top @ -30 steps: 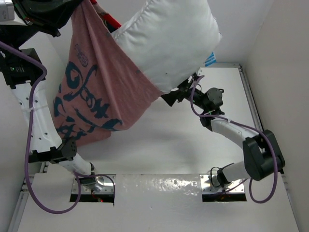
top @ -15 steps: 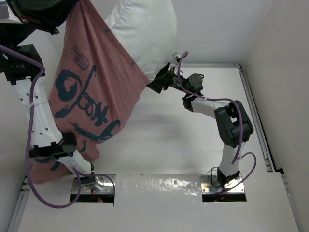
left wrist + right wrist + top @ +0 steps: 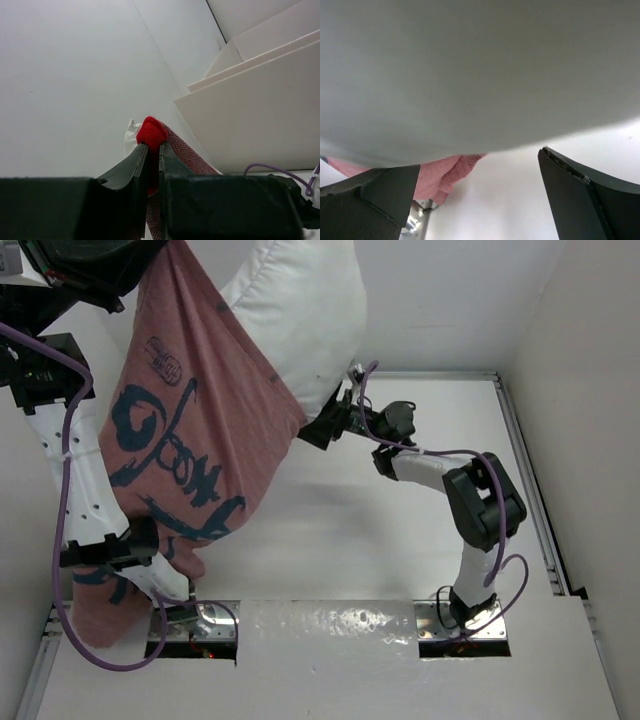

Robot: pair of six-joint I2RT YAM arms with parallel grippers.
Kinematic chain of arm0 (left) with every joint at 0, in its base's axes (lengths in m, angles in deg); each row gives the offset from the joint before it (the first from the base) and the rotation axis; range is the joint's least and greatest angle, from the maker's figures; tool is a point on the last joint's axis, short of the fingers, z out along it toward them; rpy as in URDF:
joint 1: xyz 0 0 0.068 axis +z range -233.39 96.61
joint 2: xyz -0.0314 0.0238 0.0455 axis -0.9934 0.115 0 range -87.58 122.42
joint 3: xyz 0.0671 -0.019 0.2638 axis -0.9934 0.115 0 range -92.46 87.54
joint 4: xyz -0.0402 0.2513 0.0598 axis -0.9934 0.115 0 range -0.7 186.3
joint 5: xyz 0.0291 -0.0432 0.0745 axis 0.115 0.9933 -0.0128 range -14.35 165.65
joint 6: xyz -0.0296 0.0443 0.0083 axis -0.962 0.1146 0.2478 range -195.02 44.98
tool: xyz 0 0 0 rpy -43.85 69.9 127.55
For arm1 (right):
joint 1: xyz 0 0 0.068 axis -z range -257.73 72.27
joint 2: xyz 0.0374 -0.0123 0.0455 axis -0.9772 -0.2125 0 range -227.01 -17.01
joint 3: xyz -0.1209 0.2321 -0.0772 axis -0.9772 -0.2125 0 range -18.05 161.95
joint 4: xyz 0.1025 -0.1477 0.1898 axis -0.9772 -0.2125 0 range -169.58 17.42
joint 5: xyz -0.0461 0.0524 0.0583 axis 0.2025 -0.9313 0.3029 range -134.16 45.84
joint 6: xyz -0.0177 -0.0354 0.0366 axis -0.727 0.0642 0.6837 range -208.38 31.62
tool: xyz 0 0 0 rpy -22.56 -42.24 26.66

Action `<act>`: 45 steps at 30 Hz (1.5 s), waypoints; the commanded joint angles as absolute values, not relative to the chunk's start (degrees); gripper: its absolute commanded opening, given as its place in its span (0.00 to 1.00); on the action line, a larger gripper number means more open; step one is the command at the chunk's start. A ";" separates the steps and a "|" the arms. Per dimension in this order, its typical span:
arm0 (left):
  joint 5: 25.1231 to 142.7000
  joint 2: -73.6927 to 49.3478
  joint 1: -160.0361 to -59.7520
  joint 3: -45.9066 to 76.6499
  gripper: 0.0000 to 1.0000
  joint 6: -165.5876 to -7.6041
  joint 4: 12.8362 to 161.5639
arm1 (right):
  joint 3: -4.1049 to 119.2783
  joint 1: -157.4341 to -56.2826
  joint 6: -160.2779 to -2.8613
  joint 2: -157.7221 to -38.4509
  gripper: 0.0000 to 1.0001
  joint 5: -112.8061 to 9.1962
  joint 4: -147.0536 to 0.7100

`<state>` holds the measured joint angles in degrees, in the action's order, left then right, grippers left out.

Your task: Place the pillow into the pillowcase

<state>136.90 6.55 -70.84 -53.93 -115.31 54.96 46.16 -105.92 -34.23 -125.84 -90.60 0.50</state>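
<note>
The pillowcase (image 3: 190, 460) hangs inside out, pale pink with dark lettering, from the raised left arm at the top left. My left gripper (image 3: 151, 150) is shut on a red fold of the pillowcase's edge (image 3: 151, 132). The white pillow (image 3: 300, 310) sticks out of the sack's top opening, its lower part inside. My right gripper (image 3: 318, 425) is open, right under the pillow's lower corner at the sack's edge. In the right wrist view the pillow (image 3: 470, 70) fills the upper frame above the spread fingers (image 3: 580, 200), with pink pillowcase cloth (image 3: 445, 172) below it.
The white table (image 3: 400, 540) has a raised rim (image 3: 525, 480) along its right side. White walls stand behind and to the right. Purple cables (image 3: 65, 500) run along both arms. The arm bases (image 3: 190, 625) sit at the near edge.
The right arm has swung left and pushed the pillow leftward and deeper into the sack. The pillowcase now hangs lower and more upright, reaching the table's near left.
</note>
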 commanded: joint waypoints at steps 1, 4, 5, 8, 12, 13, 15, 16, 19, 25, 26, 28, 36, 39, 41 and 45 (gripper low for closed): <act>130.31 2.69 -70.91 -52.05 0.00 -112.73 53.44 | 43.84 -104.55 -42.48 -117.22 0.99 -89.78 6.87; 133.12 1.11 -70.91 -48.97 0.00 -109.49 56.86 | 37.78 -100.51 -54.34 -106.86 0.99 -85.40 -10.27; 133.65 0.84 -71.00 -48.61 0.00 -107.99 60.44 | 34.54 -98.06 -57.24 -103.87 0.99 -81.30 -14.18; 135.85 0.66 -71.18 -47.11 0.00 -100.96 67.47 | 35.11 -95.14 -71.82 -91.74 0.99 -74.00 -36.65; 137.87 1.01 -72.67 -44.30 0.00 -95.68 72.07 | 43.99 -94.96 -92.41 -83.46 0.99 -66.76 -63.12; 137.96 1.10 -73.98 -43.86 0.00 -94.89 72.77 | 45.66 -94.87 -94.52 -83.19 0.99 -65.88 -65.35; 137.96 1.10 -75.91 -42.72 0.00 -91.81 76.02 | 49.88 -94.70 -98.83 -83.71 0.99 -64.03 -67.92; 137.96 1.19 -78.36 -42.45 0.00 -90.50 78.99 | 52.33 -94.52 -99.54 -84.32 0.99 -63.16 -67.22; 138.23 1.37 -82.77 -41.22 0.00 -86.36 83.05 | 60.24 -93.82 -98.24 -90.72 0.99 -60.78 -63.71; 137.18 1.54 -90.60 -38.15 0.00 -83.11 86.93 | 83.09 -92.59 -85.88 -110.94 0.99 -57.71 -59.75; 136.65 1.63 -91.04 -37.53 0.00 -82.67 87.37 | 85.46 -92.41 -84.36 -112.96 0.99 -56.74 -59.05; 136.38 1.72 -92.01 -36.92 0.00 -82.14 87.98 | 90.75 -92.23 -80.93 -117.87 0.99 -55.15 -58.95; 136.12 3.04 -92.97 -36.74 0.00 -81.08 89.21 | 86.99 -92.23 -72.84 -121.16 0.93 -58.48 -57.20; 135.68 3.39 -92.97 -36.74 0.00 -81.08 89.22 | 83.30 -92.15 -69.24 -121.24 0.33 -64.01 -57.11; 134.72 4.00 -92.97 -36.82 0.00 -81.08 89.22 | 78.84 -92.49 -66.43 -120.29 0.00 -67.36 -54.13; 133.22 5.23 -92.89 -36.91 0.00 -80.38 92.82 | 67.05 -94.60 -63.24 -114.84 0.00 -69.04 -44.03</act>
